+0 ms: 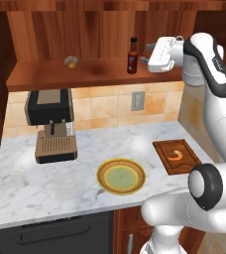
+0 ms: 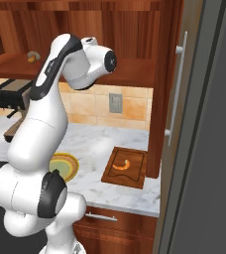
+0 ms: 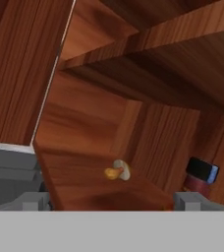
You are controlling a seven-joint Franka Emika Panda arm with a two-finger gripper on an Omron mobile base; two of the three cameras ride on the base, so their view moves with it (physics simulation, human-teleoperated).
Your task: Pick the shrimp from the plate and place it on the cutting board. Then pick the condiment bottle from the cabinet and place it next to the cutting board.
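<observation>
The shrimp [image 1: 175, 155] lies curled on the cutting board [image 1: 184, 167], which sits at the right end of the marble bench [image 1: 45, 183], close to its right edge. From the right base camera the shrimp [image 2: 121, 164] shows as a small orange curl near the middle of the board [image 2: 135, 174]. The plate [image 1: 104, 181] rests near the bench's front edge, left of the board and apart from it, its pale green centre bare.

Up in the cabinet [image 1: 55, 20], the condiment bottle [image 1: 132, 55] stands upright on the plank shelf [image 1: 45, 77], toward the shelf's right end, black cap on top and red label facing out. The gripper [image 1: 149, 53] hangs at shelf height just right of the bottle, pointing toward it and not touching it. In the hand camera the bottle's black cap [image 3: 201, 170] peeks out at the lower right, just above one of the fingers [image 3: 190, 201]; the two finger tips stand far apart at the two sides, so the fingers are spread wide and hold nothing.

A small round yellowish object [image 1: 71, 62] sits on the shelf well to the bottle's left. Below that end of the shelf, a coffee machine [image 1: 49, 124] stands at the back left of the bench, and a wall outlet [image 1: 138, 100] is set in the tiled backsplash.
</observation>
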